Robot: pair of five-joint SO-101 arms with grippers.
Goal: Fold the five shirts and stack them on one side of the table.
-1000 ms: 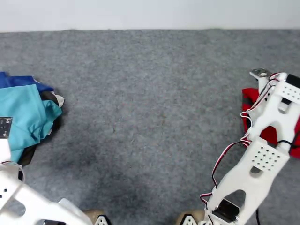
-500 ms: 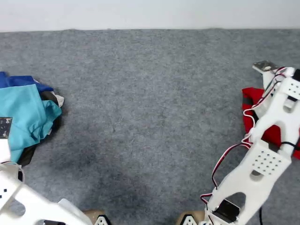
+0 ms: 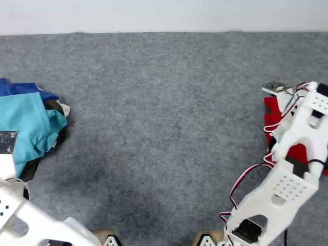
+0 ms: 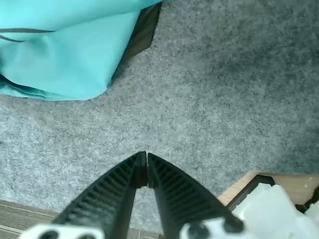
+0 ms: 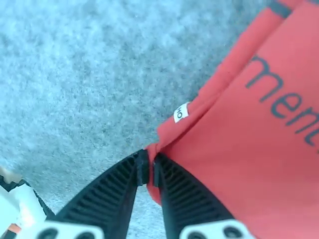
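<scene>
A pile of shirts lies at the table's left edge: a teal shirt [image 3: 28, 128] on top, a blue shirt [image 3: 20, 88] behind it, a dark one [image 3: 57, 137] beneath. The left wrist view shows the teal shirt [image 4: 65, 50] ahead of my left gripper [image 4: 147, 172], which is shut on nothing over bare carpet. A red shirt [image 3: 297, 151] with dark lettering lies at the right edge, partly under the right arm [image 3: 292, 174]. My right gripper [image 5: 148, 167] is shut on the red shirt [image 5: 249, 149] at its corner, near a small white tag [image 5: 181, 112].
Grey carpet [image 3: 164, 113] covers the table, with a wide open stretch between the two arms. A white wall [image 3: 164, 15] runs along the far edge. The wooden base edge [image 4: 244, 184] of the left arm lies near its gripper.
The right arm's wrist swung outward toward the far right, then came back inward and a little higher over the red shirt's left edge. The left arm barely moved.
</scene>
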